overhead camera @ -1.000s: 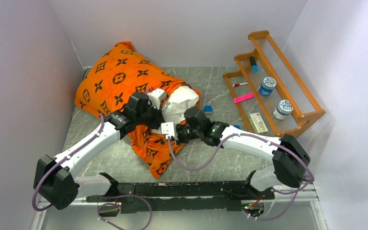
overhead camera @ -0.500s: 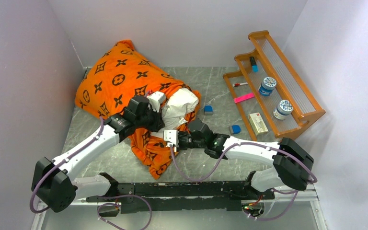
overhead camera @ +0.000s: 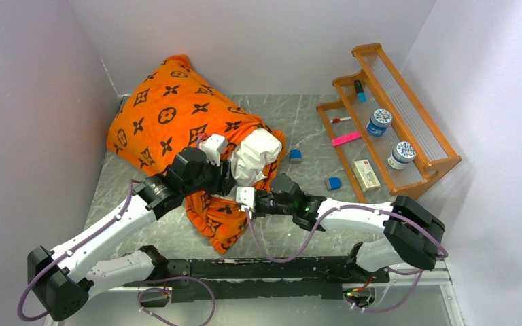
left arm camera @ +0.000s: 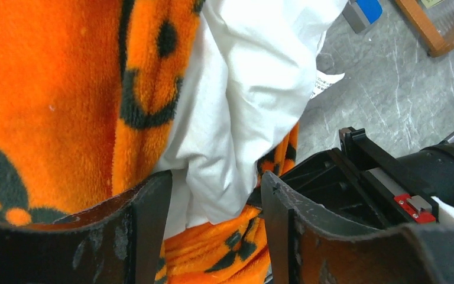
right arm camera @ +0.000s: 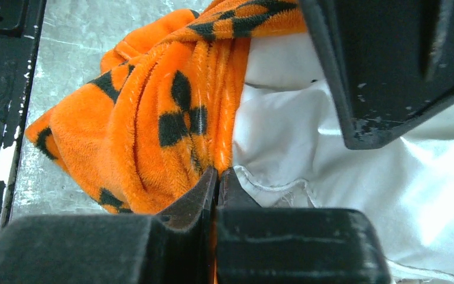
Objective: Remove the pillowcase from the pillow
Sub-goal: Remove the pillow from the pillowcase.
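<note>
The orange pillowcase point(overhead camera: 170, 119) with dark motifs still covers most of the white pillow point(overhead camera: 255, 151), whose bare end sticks out at the right. A bunched flap of the pillowcase point(overhead camera: 214, 217) trails toward the near edge. My left gripper point(overhead camera: 225, 178) stands open at the case's mouth. In the left wrist view the left gripper point(left arm camera: 213, 183) has a white pillow fold point(left arm camera: 248, 89) between its jaws, unpinched, beside the pillowcase point(left arm camera: 53, 89). My right gripper point(overhead camera: 239, 192) is just below it. In the right wrist view the right gripper point(right arm camera: 219, 173) is shut on the pillowcase hem point(right arm camera: 148, 130), against the pillow point(right arm camera: 307, 154).
A wooden tiered rack point(overhead camera: 442, 159) at the right holds two jars, a marker and small items. Two small blue blocks point(overhead camera: 295, 155) point(overhead camera: 334, 183) lie on the grey table between pillow and rack. Walls close in at left and back.
My left gripper has opened and let go, and its arm has drawn back slightly. My right gripper, still shut, has pulled the orange hem slightly toward the near edge.
</note>
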Tool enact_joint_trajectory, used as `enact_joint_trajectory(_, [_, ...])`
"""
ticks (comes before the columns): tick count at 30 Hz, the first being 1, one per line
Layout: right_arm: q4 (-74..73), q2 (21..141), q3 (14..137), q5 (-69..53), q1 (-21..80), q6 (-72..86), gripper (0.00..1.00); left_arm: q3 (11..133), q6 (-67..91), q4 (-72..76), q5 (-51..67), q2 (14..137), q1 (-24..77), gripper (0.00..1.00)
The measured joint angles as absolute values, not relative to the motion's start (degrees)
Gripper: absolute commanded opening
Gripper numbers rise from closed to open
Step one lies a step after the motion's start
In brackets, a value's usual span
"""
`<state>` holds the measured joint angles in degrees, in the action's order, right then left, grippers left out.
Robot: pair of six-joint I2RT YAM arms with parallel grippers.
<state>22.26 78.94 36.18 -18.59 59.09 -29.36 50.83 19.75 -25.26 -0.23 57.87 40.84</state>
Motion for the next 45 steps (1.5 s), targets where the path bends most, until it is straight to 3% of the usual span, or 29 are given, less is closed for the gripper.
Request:
enact_joint_trajectory(17, [25.1, 79.0, 34.1, -19.5, 59.1, -29.3, 0.00, 49.7, 26.5, -27.9, -11.8, 67.0, 48.5, 0.67])
enact_joint_trajectory(20, [25.2, 79.0, 33.8, -19.5, 59.1, -29.3, 0.00, 49.7, 26.9, -26.7, -13.5, 69.6, 48.8, 0.53])
enact_joint_trajectory(25, [25.1, 78.9, 33.7, -19.5, 59.1, -29.3, 0.00, 49.3, 27.7, -24.5, -16.8, 72.6, 48.9, 0.07])
enact_joint_trajectory(33, [25.3, 78.7, 33.0, -19.1, 59.0, -29.3, 0.00, 51.4, 27.0, -24.0, -16.8, 75.4, 48.4, 0.05])
enact_joint_trajectory(45, [26.2, 78.6, 32.4, -17.6, 59.0, -29.7, 0.00, 56.7, 28.8, -24.7, -4.5, 79.9, 40.2, 0.05])
